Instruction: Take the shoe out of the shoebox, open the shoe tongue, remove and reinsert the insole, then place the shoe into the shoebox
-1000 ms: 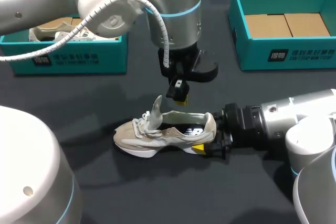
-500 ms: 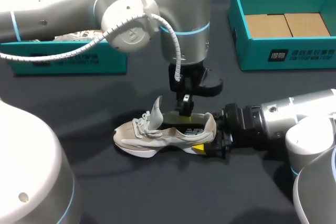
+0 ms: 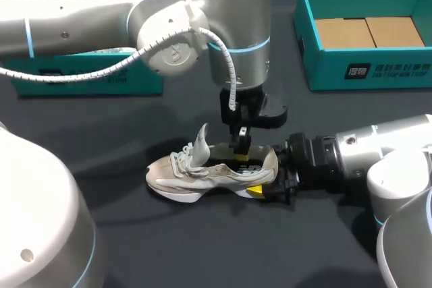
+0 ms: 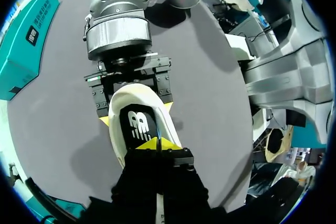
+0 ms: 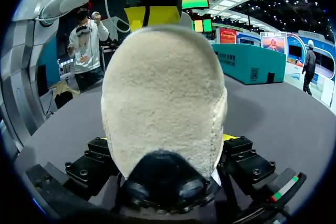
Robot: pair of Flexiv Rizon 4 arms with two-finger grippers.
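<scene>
Two grippers on one shoe (image 3: 202, 177), middle of table (image 3: 121, 119), toe twd left edge. R gripper (image 3: 268, 180) clamped on the heel from both sides. L gripper (image 4: 157, 144) tips together, down in the opening on the insole (image 4: 137, 124); can't tell if they've nipped it. Step, I judge: pull insole. Grab nr heel end, lift slow & straight, R holding firm so shoe doesn't tip. Vs 1 s ago: L dropped from above collar into shoe; shoe & R unchanged.
</scene>
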